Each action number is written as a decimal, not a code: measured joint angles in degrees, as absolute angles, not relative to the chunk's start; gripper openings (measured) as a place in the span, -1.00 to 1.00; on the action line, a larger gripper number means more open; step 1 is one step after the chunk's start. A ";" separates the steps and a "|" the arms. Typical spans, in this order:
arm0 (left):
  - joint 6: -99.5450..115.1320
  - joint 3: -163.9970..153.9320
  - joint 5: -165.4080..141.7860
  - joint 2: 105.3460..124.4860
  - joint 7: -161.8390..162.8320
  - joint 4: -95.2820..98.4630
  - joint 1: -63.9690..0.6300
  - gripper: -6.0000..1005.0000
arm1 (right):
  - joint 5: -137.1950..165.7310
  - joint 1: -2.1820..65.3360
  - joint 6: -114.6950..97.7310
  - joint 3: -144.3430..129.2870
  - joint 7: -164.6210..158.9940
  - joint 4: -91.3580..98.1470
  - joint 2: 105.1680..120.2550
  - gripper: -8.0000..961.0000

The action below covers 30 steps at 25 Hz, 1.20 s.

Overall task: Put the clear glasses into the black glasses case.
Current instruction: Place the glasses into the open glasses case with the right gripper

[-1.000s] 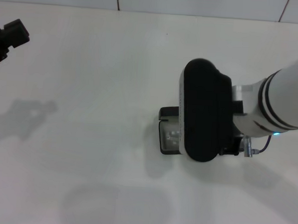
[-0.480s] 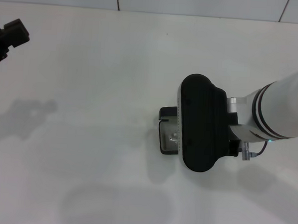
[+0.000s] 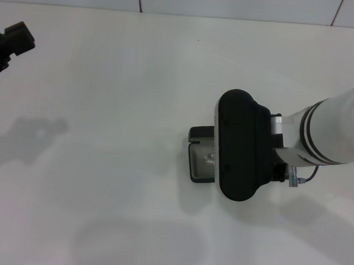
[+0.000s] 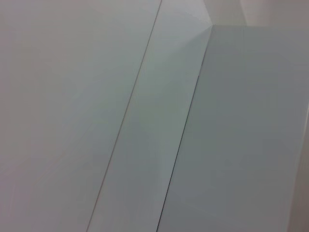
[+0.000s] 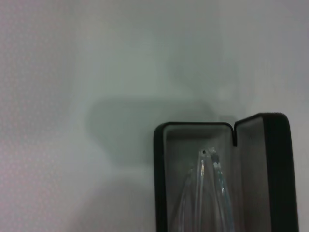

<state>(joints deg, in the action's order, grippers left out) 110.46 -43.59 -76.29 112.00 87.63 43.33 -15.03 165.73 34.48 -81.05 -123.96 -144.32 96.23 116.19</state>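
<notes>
Worktop: broad, plain white, smooth and matte, carrying soft grey shadows; a tiled wall with thin dark grout lines borders its far edge. Left wrist view: only pale flat panels meeting at straight seams. Black glasses case: matte black hard clamshell with rounded corners, grey lining, lying open on the worktop right of centre, its lid raised on the hinge side. In the head view only one end of the case shows; the rest lies beneath the right arm's bulky black rounded housing and white ringed forearm. Clear glasses: colourless transparent plastic, slim temple arms converging to a point, lying inside the tray of the case against the lining. Right hand: directly above the case, fingers out of sight, so I cannot tell its opening. Left hand: black, at the far left edge of the worktop, well apart from the case; opening not discernible.
</notes>
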 joint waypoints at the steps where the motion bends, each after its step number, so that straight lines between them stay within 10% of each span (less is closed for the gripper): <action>1: 110.46 -43.59 -76.29 112.00 87.63 43.33 -15.03 -0.81 | 166.17 34.38 -80.67 -124.16 -144.32 95.97 116.19 -0.75; 30: 110.47 -43.59 -76.28 112.15 87.63 42.71 -15.03 -0.80 | 167.09 34.19 -77.89 -124.89 -143.91 93.71 116.19 -0.75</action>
<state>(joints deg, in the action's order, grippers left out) 110.47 -43.59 -76.28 112.15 87.63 42.71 -15.03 167.09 34.19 -77.89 -124.89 -143.91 93.71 116.19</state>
